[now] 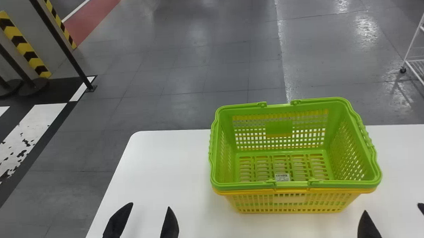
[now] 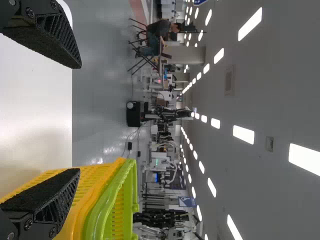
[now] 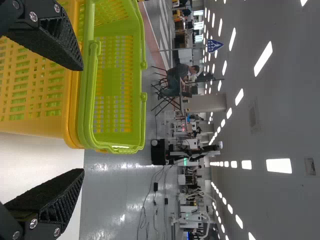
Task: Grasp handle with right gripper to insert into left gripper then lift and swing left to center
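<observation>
Green basket (image 1: 243, 186), grid-patterned. Beneath it: yellow basket (image 1: 290, 200), white table (image 1: 171, 171). Beyond it: grey floor (image 1: 196, 76). Well left of it: black-yellow chevron strip (image 1: 22, 45).

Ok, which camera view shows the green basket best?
Head view: the green basket shows its full rim, inside and floor. The right wrist view gives part of its rim and wall; the left wrist view catches one end.

Baskets (image 1: 278, 126) (prob. nested) on tbl (image 1: 164, 164).
</observation>
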Controlling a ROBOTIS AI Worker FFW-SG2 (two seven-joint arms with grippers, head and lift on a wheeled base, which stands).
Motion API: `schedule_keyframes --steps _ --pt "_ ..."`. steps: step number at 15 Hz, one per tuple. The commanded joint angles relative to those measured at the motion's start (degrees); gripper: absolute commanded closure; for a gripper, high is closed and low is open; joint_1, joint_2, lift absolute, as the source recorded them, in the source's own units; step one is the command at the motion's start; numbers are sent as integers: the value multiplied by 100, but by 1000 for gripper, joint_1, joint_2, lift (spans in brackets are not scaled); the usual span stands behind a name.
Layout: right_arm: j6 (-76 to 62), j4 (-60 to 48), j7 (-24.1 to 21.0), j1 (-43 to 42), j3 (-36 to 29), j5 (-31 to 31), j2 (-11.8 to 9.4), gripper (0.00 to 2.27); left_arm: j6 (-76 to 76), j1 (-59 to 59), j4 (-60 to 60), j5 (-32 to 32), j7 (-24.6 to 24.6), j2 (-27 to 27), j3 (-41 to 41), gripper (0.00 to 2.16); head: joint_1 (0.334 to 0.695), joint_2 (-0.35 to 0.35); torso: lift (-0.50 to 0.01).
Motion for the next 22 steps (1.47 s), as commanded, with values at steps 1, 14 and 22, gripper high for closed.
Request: schedule_keyframes --steps 1,14,22 --pt "-4 0 -8 0 0 0 0 76 8 -8 0 0 -4 -7 -6 63 695 229 -93" --pt "13 9 -16 18 0 0 0 83 606 -44 -624 44 -30 20 197 63 695 223 -93" --pt "13 -27 -16 70 0 0 0 83 3665 -703 -1951 255 -795 28 988 63 695 215 -93"
